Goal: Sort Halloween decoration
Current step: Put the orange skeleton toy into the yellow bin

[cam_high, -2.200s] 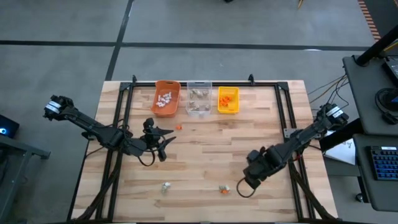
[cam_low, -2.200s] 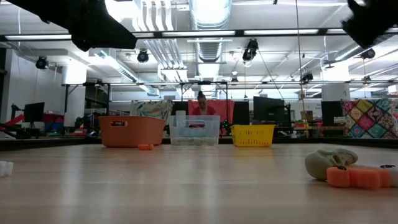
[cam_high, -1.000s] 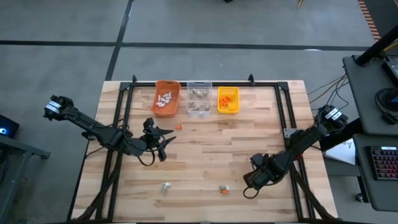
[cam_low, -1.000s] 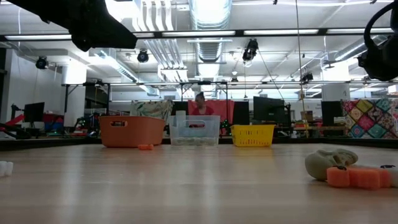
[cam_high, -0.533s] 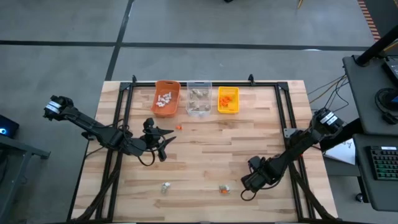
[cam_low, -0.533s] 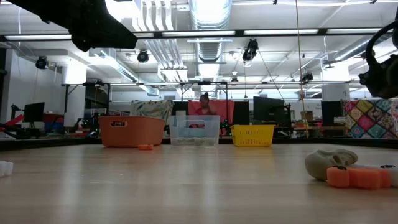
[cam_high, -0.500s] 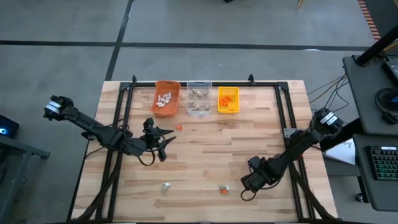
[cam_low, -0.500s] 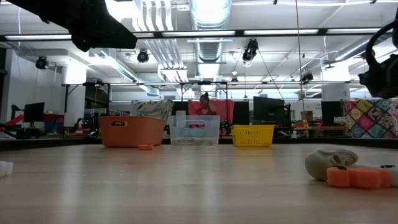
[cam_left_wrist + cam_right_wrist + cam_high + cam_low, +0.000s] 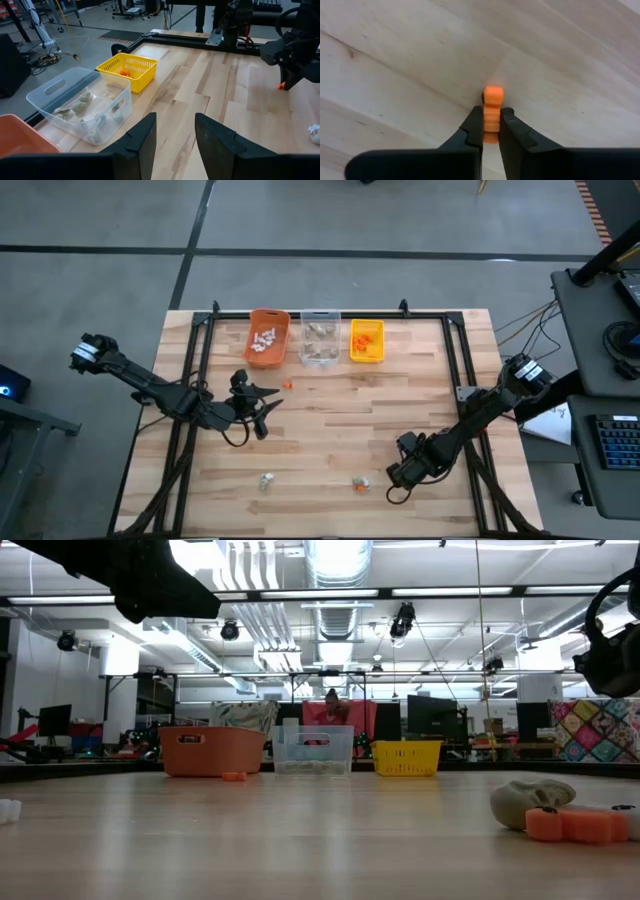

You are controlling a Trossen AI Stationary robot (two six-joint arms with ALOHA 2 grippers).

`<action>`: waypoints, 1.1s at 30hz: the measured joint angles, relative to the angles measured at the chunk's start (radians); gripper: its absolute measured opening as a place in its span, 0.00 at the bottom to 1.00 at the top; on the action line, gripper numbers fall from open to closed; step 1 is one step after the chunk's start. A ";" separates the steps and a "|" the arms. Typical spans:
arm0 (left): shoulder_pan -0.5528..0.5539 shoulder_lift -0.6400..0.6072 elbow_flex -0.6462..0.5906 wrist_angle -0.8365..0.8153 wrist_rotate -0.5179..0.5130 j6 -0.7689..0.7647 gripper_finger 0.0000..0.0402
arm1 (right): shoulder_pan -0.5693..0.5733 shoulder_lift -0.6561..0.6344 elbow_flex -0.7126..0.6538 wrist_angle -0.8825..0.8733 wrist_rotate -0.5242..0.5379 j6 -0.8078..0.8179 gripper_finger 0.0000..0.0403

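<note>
My right gripper (image 9: 491, 119) points down near the table's near right part (image 9: 391, 476) and is shut on a small bright orange trinket (image 9: 492, 107). That trinket also shows at its fingertips in the left wrist view (image 9: 281, 86). My left gripper (image 9: 175, 142) hovers open and empty over the table's left middle (image 9: 268, 408). Loose trinkets lie on the wood: an orange one (image 9: 358, 487) beside a grey-tan one (image 9: 365, 479), a pale one (image 9: 265, 479), and an orange one (image 9: 287, 384) near the bins. My right gripper pinches the orange trinket's near half (image 9: 492, 131) between its two fingertips (image 9: 476, 122), coming from above and pointing down. The fingers lie along the oblong piece, whose far end (image 9: 493, 93) sticks out past them. It sits low at the tabletop, though whether it rests there is unclear.
Three bins stand in a row at the far edge: orange (image 9: 268, 350) with white pieces, clear (image 9: 320, 352) with grey-tan ones, yellow (image 9: 367, 352) with orange ones. A black frame (image 9: 455, 370) runs along the table's sides. Bare wood (image 9: 330, 430) spans the middle.
My right gripper has sunk toward the tabletop and shifted a little toward the near left, closer to the loose trinkets at the near edge. The trinkets on the table lie where they were.
</note>
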 joint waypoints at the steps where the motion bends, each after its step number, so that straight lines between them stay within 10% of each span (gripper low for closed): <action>1: 0.000 0.000 0.000 0.000 0.000 -0.001 0.29 | 0.000 -0.003 0.000 0.000 0.000 -0.004 0.07; 14: 0.000 0.000 0.000 0.005 0.000 -0.002 0.29 | -0.068 -0.049 0.104 -0.014 0.120 -0.156 0.06; 33: 0.000 0.000 0.000 0.008 -0.002 -0.002 0.29 | -0.444 0.022 0.365 0.124 0.288 -1.101 0.06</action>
